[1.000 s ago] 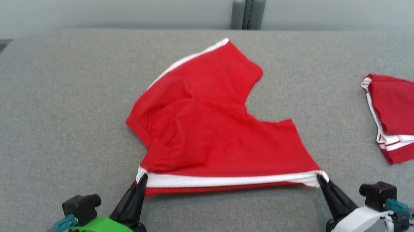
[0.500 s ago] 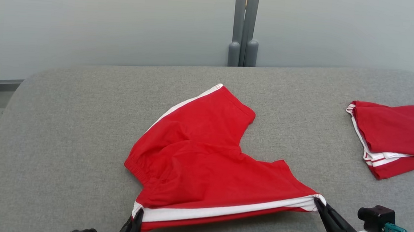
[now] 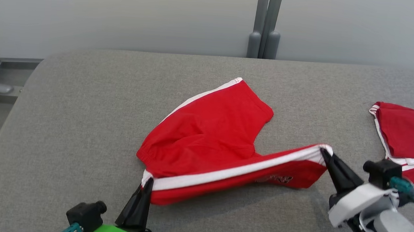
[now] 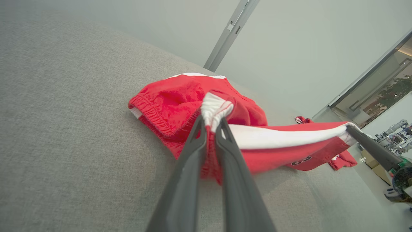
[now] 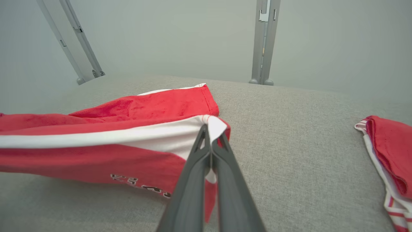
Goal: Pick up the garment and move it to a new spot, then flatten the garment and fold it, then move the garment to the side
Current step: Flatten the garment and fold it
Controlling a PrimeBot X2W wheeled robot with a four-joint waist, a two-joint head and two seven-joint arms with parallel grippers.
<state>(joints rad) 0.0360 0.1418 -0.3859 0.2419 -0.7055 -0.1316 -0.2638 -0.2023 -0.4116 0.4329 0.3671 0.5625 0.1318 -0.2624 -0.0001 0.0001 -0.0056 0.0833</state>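
tautly, left pincer (image 3: 147,181) and right pincer (image 3: 323,150) hold the garment (image 3: 209,138) edge.

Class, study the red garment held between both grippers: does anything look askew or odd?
Yes. The garment is lopsided: its white-striped edge is stretched in the air between the left gripper and right gripper, while the rest lies bunched and wrinkled on the grey surface.

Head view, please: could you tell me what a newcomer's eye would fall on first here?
The red shorts with a white side stripe stand out first, in the middle of the grey fabric-covered surface. Their near edge is lifted and stretched taut between the left gripper, shut on the waistband end, and the right gripper, shut on the leg hem. A second red garment, folded, lies at the surface's right edge.
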